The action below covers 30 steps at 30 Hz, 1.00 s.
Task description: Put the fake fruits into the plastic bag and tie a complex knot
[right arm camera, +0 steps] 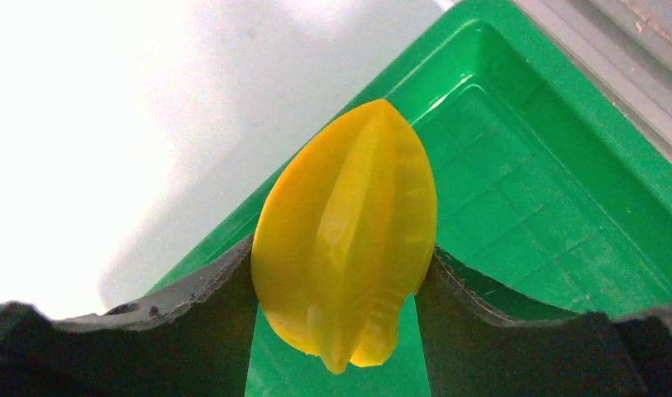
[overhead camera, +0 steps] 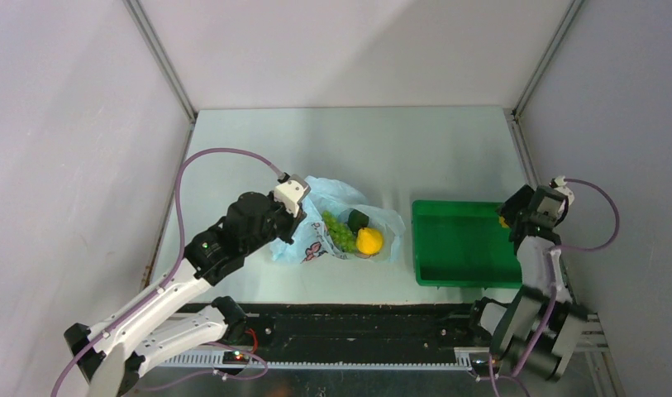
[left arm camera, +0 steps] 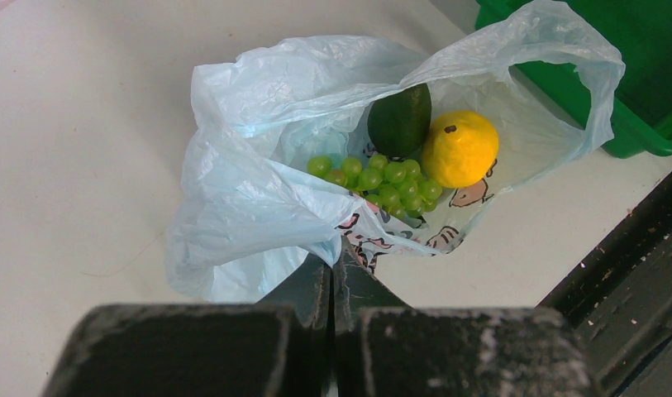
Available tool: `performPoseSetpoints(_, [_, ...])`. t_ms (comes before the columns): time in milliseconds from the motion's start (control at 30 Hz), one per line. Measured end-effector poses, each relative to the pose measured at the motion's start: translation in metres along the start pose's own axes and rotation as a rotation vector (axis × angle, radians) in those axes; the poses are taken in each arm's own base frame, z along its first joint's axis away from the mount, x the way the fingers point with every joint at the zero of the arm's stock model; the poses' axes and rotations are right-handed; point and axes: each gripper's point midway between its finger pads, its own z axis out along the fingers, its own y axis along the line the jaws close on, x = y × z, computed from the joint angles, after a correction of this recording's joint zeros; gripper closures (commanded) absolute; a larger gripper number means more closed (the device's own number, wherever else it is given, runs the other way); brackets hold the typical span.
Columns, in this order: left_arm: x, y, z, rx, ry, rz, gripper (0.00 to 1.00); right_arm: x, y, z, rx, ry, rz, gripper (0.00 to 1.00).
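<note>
The light-blue plastic bag lies open on the table, left of centre. Inside it are green grapes, a round yellow fruit and a dark green fruit. My left gripper is shut on the bag's left side. The left wrist view shows this pinch on the bag, with the grapes and yellow fruit beyond. My right gripper is shut on a yellow ribbed fruit, held above the green tray.
The rigid green tray stands right of the bag, close to its open mouth, and also shows in the left wrist view. A black rail runs along the table's near edge. Walls enclose the table on three sides.
</note>
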Motion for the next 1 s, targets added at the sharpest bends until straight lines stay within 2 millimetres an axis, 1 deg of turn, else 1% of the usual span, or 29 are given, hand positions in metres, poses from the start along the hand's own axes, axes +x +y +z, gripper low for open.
performPoseSetpoints(100, [0.000,0.000,0.000,0.000,0.000,0.000,1.00,-0.013,0.013,-0.031,-0.070,-0.071,-0.011,0.78])
performPoseSetpoints(167, [0.000,0.000,0.000,0.000,0.000,0.000,1.00,-0.015,0.023,-0.049,-0.129,-0.100,-0.020,0.79])
performPoseSetpoints(233, [0.000,0.000,0.000,0.000,-0.001,0.000,1.00,-0.012,0.035,-0.066,-0.205,-0.108,-0.037,0.79])
performPoseSetpoints(367, [0.000,-0.001,0.000,0.004,-0.002,0.000,1.00,0.006,0.074,-0.099,-0.421,-0.074,-0.114,0.79])
performPoseSetpoints(433, [0.000,-0.001,0.000,0.004,-0.001,0.000,1.00,0.019,0.097,-0.115,-0.538,-0.040,-0.165,0.79])
performPoseSetpoints(467, [0.000,-0.001,0.000,0.004,-0.002,0.000,1.00,0.030,0.112,-0.126,-0.613,-0.019,-0.210,0.78])
performPoseSetpoints(533, [-0.001,-0.001,-0.001,0.004,-0.003,0.000,1.00,0.049,0.134,-0.145,-0.736,0.031,-0.275,0.79])
performPoseSetpoints(567, [-0.001,-0.001,-0.001,0.004,-0.003,0.000,1.00,0.063,0.149,-0.158,-0.813,0.071,-0.324,0.78])
performPoseSetpoints(633, [-0.001,-0.001,-0.001,0.004,-0.003,0.000,1.00,0.081,0.172,-0.183,-0.943,0.133,-0.400,0.78])
performPoseSetpoints(733, [-0.001,-0.001,-0.001,0.003,-0.003,0.000,1.00,0.111,0.208,-0.231,-1.165,0.222,-0.548,0.78])
performPoseSetpoints(833, [-0.001,0.000,-0.001,0.003,-0.003,0.000,1.00,0.139,0.229,-0.272,-1.326,0.284,-0.664,0.77])
performPoseSetpoints(933, [-0.001,-0.001,-0.001,0.003,-0.003,0.000,1.00,0.168,0.242,-0.296,-1.404,0.353,-0.764,0.78])
performPoseSetpoints(1000, [-0.001,-0.001,-0.001,0.003,-0.003,0.000,1.00,0.188,0.251,-0.303,-1.416,0.406,-0.828,0.78])
